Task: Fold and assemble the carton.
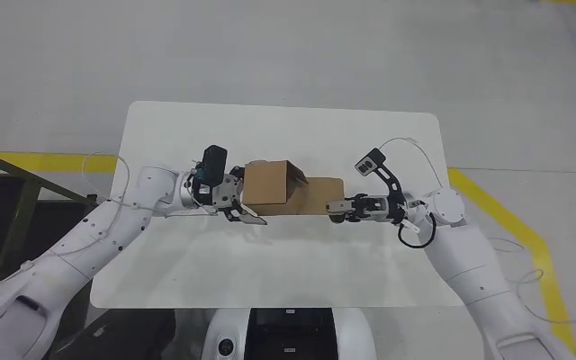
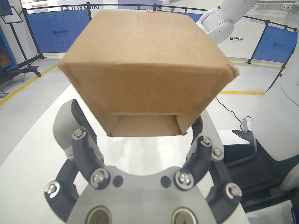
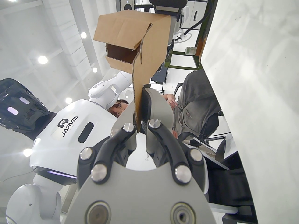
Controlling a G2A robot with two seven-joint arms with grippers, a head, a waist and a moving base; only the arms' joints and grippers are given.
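Note:
The brown carton is held above the middle of the white table, partly squared up, with one long flap sticking out to its right. My right gripper is shut on the end of that flap; in the right wrist view the flap's edge runs between the two pads of the gripper. My left gripper is at the carton's other end. It is open, its fingers spread either side of the carton's lower end, whose inside shows through a gap.
The table's front edge lies near the robot, and yellow floor tape runs past its right side. Blue barrier panels stand well behind the table.

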